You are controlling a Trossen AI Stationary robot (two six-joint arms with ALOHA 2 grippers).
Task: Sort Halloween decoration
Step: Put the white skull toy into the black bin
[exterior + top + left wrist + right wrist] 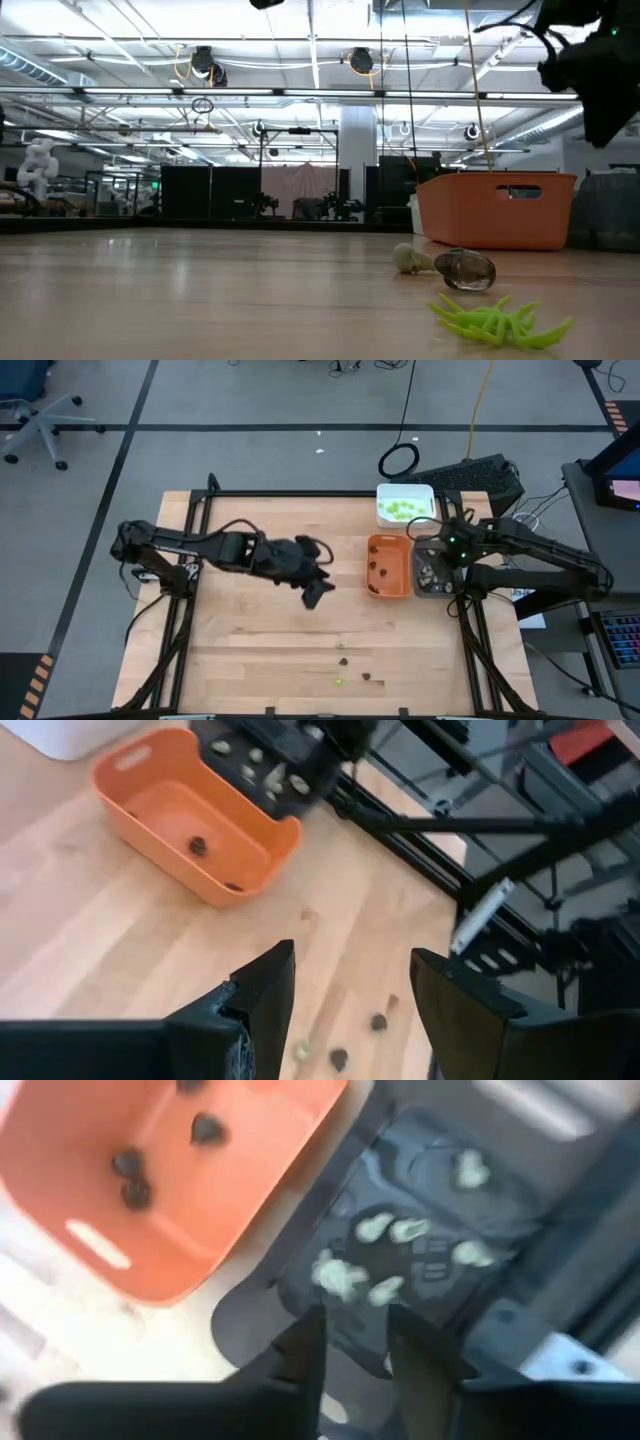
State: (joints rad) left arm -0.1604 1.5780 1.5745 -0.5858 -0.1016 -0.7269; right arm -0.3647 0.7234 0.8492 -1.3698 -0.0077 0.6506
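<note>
Right gripper (355,1345) fingers slightly parted, empty, above beige pieces (375,1260) in grey tray (300,1270); left gripper (350,990) fingers open, empty, over table (100,940).

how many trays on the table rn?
3. The white tray sits at the table's far edge; the orange tray is just in front of it; the grey tray is alongside the orange one, on its right. None appears hidden.

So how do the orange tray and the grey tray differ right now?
The orange tray holds a few dark brown pieces; the grey tray holds pale beige ones. The right gripper hangs over the grey tray; nothing hangs over the orange one. Both sit side by side at the table's right.
</note>
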